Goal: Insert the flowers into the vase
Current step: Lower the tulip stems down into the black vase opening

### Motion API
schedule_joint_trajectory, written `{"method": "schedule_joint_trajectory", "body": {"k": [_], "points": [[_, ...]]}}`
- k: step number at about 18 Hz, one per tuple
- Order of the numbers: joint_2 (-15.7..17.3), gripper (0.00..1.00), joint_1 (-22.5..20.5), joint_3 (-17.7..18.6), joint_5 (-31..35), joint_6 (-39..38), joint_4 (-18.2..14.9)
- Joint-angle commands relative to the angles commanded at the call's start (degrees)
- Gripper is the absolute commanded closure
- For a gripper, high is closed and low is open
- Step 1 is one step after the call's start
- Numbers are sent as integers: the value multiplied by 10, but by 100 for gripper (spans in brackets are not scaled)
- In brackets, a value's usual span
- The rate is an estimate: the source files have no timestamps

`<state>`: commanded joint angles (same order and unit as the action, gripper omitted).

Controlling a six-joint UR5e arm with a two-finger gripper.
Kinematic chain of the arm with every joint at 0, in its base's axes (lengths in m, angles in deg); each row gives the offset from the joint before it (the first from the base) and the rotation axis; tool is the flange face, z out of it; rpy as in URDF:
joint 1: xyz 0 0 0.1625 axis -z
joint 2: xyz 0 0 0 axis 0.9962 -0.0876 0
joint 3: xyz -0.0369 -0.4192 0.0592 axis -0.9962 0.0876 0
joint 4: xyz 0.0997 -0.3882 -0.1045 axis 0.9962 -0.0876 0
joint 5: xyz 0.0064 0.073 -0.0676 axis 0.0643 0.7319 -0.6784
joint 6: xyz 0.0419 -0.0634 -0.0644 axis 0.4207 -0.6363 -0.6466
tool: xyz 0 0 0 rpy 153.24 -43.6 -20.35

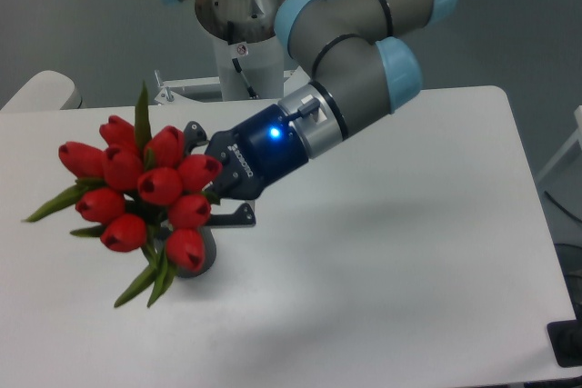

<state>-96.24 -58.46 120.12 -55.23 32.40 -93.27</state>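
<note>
The flowers (141, 184), a bunch of red tulip buds with green leaves, hang at the left of the table, buds toward the camera. My gripper (215, 174) is shut on their stems just right of the buds. The bunch covers almost all of the dark grey vase (204, 255); only a bit of its lower wall shows below the lowest bud. The vase mouth and the stem ends are hidden, so I cannot tell whether the stems are inside it.
The white table (409, 252) runs to the right and front. The arm's white base column (244, 52) stands at the back edge. A pale rounded object (41, 93) sits at the far left. A black item (566, 344) is at the lower right corner.
</note>
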Motion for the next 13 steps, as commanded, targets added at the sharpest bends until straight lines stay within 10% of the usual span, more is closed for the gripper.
{"method": "schedule_joint_trajectory", "body": {"k": [4, 13], "points": [[7, 100, 2, 53, -33, 2, 60], [16, 100, -1, 99, -39, 47, 69]]}}
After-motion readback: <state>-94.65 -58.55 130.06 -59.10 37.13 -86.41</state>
